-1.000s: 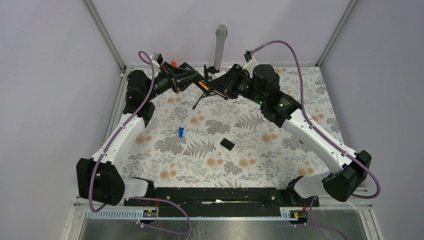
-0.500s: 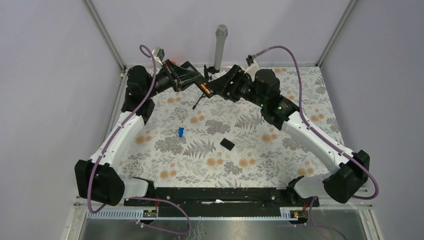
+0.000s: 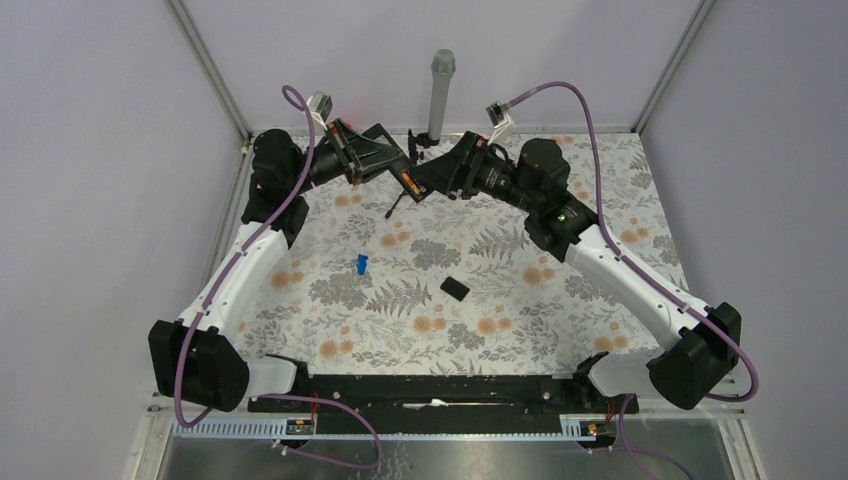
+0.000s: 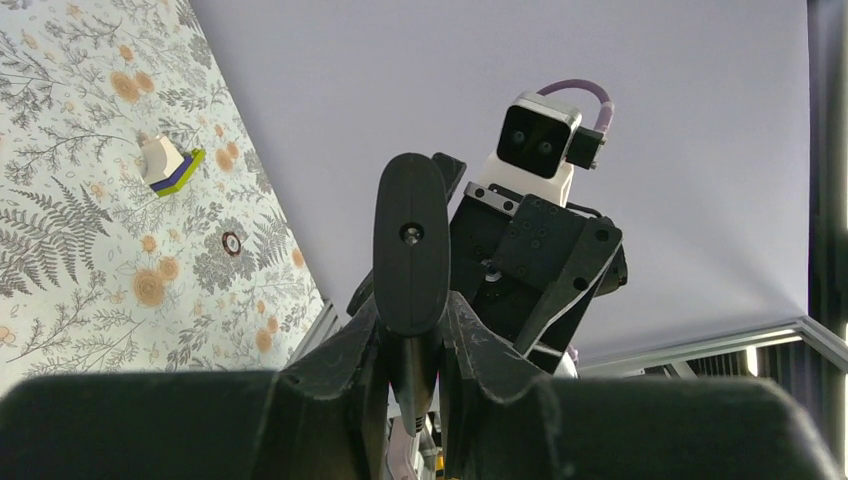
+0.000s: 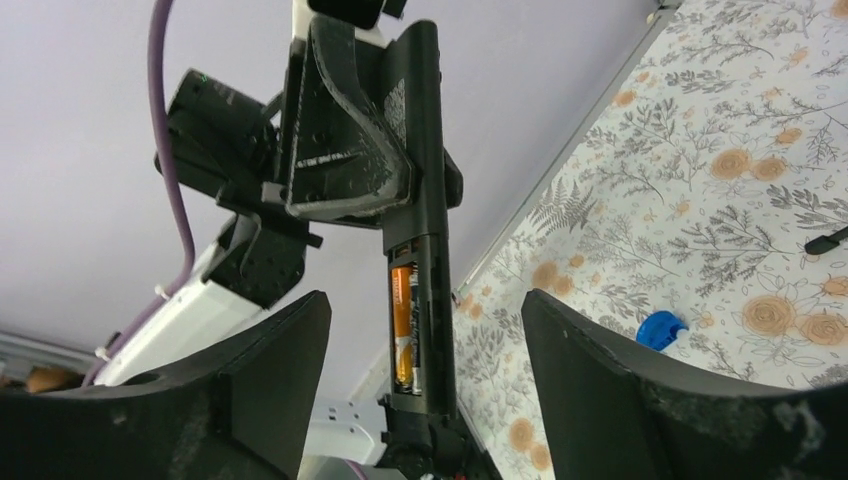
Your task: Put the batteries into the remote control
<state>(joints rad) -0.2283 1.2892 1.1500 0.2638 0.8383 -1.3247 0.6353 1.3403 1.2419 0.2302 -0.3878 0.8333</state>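
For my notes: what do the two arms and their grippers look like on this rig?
The left arm and right arm both have white links between bulky black joint housings, and a purple cable loops along each. The right arm has a small green light. The gripper fingers are matte black and curved. A white camera box sits on the wrist.
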